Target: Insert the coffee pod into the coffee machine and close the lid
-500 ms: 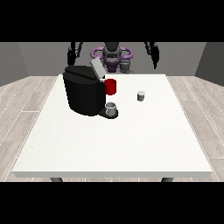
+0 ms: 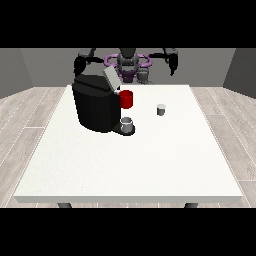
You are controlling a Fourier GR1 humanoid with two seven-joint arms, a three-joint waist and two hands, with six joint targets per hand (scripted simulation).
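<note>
A black coffee machine [image 2: 95, 105] stands on the table's left half, its grey lid [image 2: 111, 79] tilted up and open. A red part [image 2: 126, 99] juts from its front, above a grey cup [image 2: 128, 124] on the drip tray. The coffee pod [image 2: 161, 109], a small grey cylinder, stands upright on the table to the machine's right. Both hands are raised by the far edge. The hand at the view's left [image 2: 79, 65] hangs behind the machine. The hand at the view's right [image 2: 173, 65] is well behind the pod. Neither touches anything.
The white table [image 2: 130, 165] stretches wide towards the camera. The robot's torso [image 2: 129, 67] stands behind the far edge, close to the machine's lid. Grey floor surrounds the table.
Both arms have shifted slightly near the far edge. The machine, the cup and the pod stand where they were.
</note>
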